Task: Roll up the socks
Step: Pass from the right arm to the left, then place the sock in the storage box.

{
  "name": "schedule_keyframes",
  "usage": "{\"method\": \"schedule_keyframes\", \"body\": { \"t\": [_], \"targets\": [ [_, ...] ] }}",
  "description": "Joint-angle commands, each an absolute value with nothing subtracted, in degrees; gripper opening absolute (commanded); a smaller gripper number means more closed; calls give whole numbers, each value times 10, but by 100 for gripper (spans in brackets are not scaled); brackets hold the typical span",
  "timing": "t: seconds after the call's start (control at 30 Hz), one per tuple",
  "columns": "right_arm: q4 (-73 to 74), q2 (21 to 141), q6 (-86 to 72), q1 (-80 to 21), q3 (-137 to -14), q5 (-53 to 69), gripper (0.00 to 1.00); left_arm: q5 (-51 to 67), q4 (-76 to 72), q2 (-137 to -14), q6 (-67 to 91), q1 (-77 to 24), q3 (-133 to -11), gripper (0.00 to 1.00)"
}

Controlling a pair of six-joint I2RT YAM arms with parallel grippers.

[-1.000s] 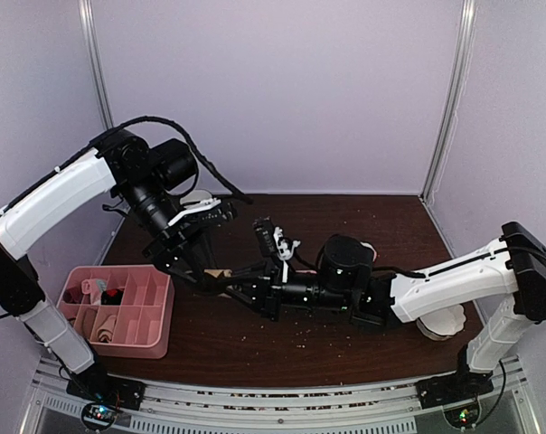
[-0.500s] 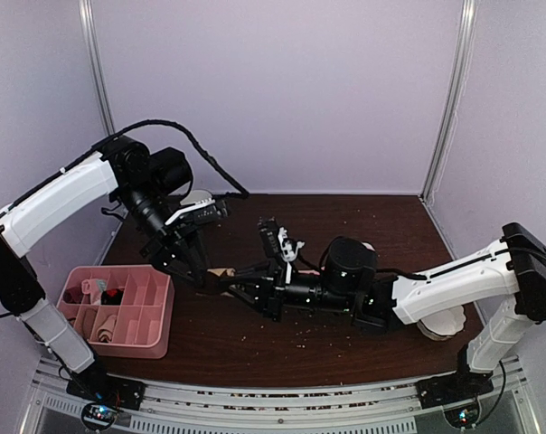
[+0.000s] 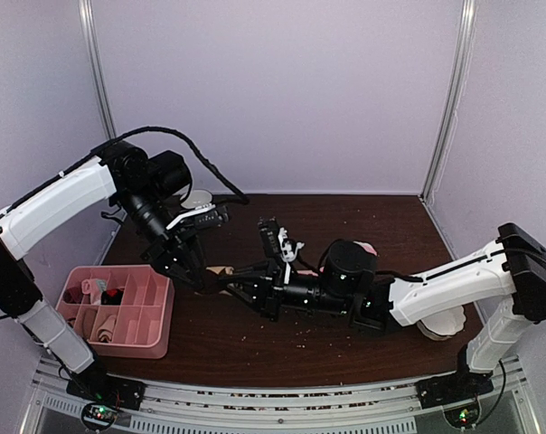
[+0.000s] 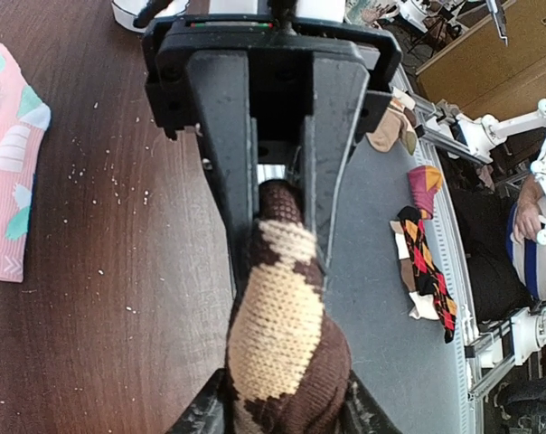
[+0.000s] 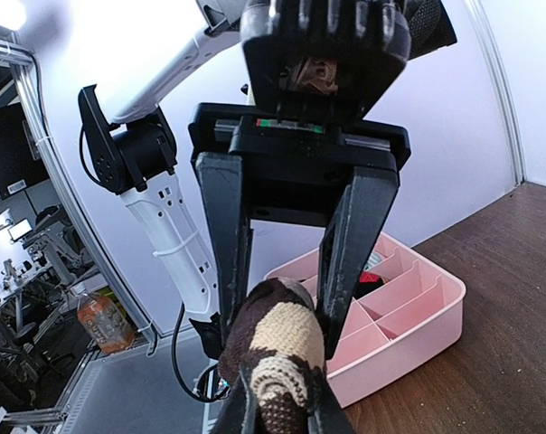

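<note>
Right now the brown-and-tan argyle sock bundle [image 3: 221, 271] hangs above the dark wooden table [image 3: 255, 339], just right of the pink divided tray [image 3: 162, 318], held by the right gripper while the left closes around the other end. From the left wrist camera, the left gripper [image 4: 282, 262] has its 2 black fingertips open around the near end of the bundle [image 4: 280, 339]. The jaws are still closing, so this is a loose bracket rather than a firm hold. The knit bulges out wider below the right gripper's fingertips, where the left gripper's own tips surround it at the bottom edge of that view. From the right wrist camera, the right gripper [image 5: 275, 336] is clamped narrowly on the rounded end of the bundle [image 5: 277, 348], with the left gripper facing it head-on and the tray [image 5: 422, 312] on the table beyond. In the overhead view the left gripper [image 3: 196, 269] and right gripper [image 3: 240, 287] meet nose to nose over the bundle. A pink sock with mint-green patches [image 4: 9, 172] lies flat on the table, well apart from the grip. Compared with 1 second ago, the left wrist has swung a little to the left and lower. The bundle itself sits at nearly the same spot, and the right arm has barely shifted.
</note>
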State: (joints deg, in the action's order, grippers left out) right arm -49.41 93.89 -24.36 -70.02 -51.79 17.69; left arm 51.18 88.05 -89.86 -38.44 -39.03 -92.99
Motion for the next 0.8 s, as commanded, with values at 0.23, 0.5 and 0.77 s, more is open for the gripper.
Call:
{"method": "schedule_keyframes", "body": {
  "t": [0.23, 0.5, 0.77],
  "targets": [
    [-532, 956, -238, -717, -538, 107, 14, 476, 865, -878, -375, -380, -909, 0],
    [-379, 919, -226, -713, -523, -2, 92, 114, 768, -808, -282, -284, -829, 0],
    [-256, 853, -229, -700, -486, -98, 100, 16, 761, -774, -251, -189, -726, 0]
  ]
}}
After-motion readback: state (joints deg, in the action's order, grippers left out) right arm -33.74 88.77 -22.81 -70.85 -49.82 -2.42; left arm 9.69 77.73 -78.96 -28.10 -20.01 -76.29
